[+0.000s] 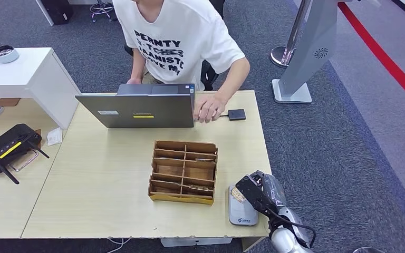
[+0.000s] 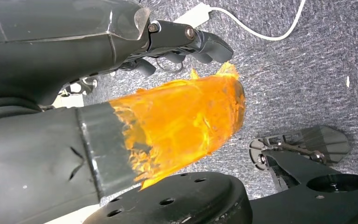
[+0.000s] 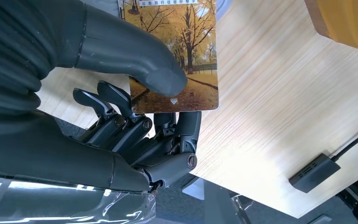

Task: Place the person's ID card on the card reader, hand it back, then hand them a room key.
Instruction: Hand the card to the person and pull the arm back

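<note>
We see a pale wood-grain surface (image 1: 105,174) with a person (image 1: 182,37) in a white printed T-shirt seated at its far edge. One grey laptop (image 1: 137,108) stands open there, and the person's hand (image 1: 208,109) rests beside it, next to one small dark box (image 1: 237,114) on a cable. Near the middle sits one brown organizer (image 1: 183,171), rectangular, split into several slots by thin dividers. Just beside it, at the near right corner, lies one flat grey card reader (image 1: 241,210) with rounded corners. Our right hand (image 1: 254,191) hovers over the reader; its dark fingers (image 3: 168,140) and thick grey thumb pinch one card (image 3: 179,51). The card is thin and glossy, printed with yellow autumn trees along a path, a small white arrow at one edge. Our left hand (image 2: 186,42) hangs over grey carpet (image 2: 307,84), its dark fingers held open, holding nothing we can make out.
</note>
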`<state>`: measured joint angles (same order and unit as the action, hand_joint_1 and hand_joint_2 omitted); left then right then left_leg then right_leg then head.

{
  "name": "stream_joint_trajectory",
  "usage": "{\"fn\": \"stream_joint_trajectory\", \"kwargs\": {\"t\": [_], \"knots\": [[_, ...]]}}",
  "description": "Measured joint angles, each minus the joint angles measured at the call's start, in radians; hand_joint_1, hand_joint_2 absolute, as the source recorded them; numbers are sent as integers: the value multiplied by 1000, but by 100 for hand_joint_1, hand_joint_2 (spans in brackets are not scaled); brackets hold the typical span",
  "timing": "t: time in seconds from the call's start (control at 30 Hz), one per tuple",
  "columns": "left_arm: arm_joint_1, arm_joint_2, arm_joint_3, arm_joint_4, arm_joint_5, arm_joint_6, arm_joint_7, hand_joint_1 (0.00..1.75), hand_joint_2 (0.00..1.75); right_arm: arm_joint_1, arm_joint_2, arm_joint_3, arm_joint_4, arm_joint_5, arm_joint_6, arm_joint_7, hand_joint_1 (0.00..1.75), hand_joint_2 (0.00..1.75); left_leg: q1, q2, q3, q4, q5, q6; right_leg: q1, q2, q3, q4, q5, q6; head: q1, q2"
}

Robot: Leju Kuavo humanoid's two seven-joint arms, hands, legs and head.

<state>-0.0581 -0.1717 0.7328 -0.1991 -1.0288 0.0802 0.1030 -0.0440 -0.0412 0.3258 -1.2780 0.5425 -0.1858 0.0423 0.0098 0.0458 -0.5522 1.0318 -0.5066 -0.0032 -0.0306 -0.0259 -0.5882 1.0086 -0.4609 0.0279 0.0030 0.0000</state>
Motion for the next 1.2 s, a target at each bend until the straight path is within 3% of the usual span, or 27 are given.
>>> {"fn": "stream_joint_trajectory", "kwargs": {"t": [1.2], "knots": [[0, 2, 1, 0, -3, -5, 0, 0, 0, -7, 0, 0, 9, 2, 2, 0, 175, 175, 0, 0, 1, 0, 0, 0, 0, 0, 1, 0, 0, 0, 0, 0]]}}
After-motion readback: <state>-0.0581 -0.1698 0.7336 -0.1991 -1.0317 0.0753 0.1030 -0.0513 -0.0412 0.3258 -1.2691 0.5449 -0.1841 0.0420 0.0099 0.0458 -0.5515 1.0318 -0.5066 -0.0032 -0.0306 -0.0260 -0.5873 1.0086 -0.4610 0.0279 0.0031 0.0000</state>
